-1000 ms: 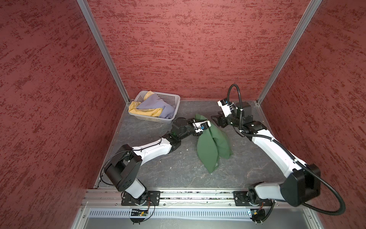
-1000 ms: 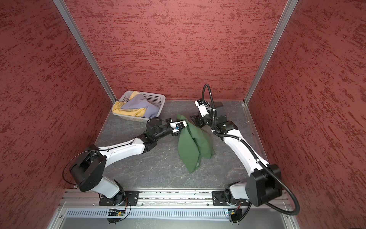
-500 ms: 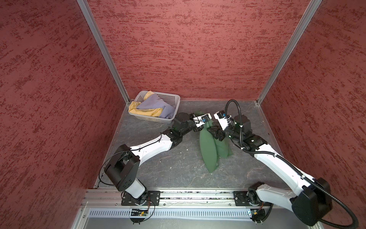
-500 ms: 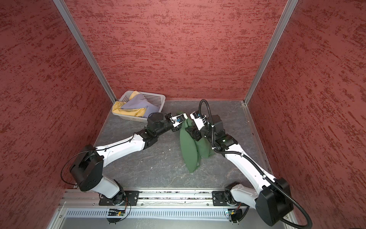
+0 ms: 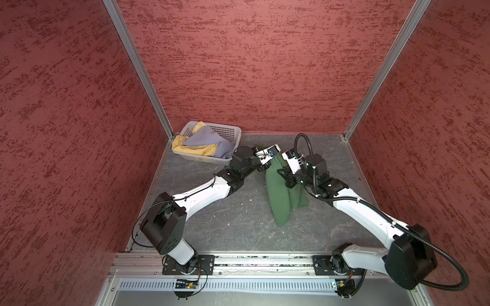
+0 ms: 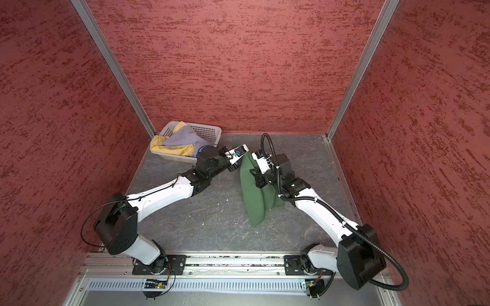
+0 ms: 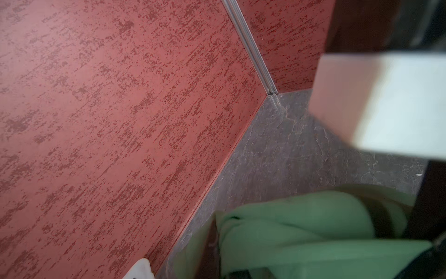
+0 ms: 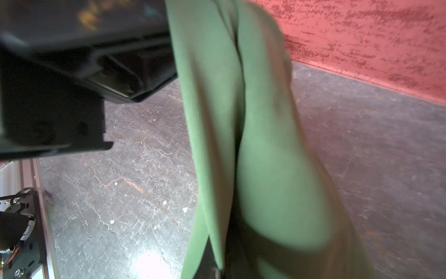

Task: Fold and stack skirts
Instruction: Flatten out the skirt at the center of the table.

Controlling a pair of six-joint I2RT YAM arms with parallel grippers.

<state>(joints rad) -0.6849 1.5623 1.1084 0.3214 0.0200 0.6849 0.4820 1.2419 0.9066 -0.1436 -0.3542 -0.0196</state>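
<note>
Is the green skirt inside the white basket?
No, the green skirt is out over the grey table, apart from the basket.

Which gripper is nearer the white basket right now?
Left. The left gripper is just beside a corner of the white basket, at the top of the dark green skirt; the right gripper is beyond, across the skirt.

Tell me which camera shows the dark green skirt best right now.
Use a top view: in both top views the dark green skirt shows nearly whole, a long narrow bundle partly behind the right arm. The right wrist view shows only blurred close-up folds, and the left wrist view catches just a bunched end.
</note>
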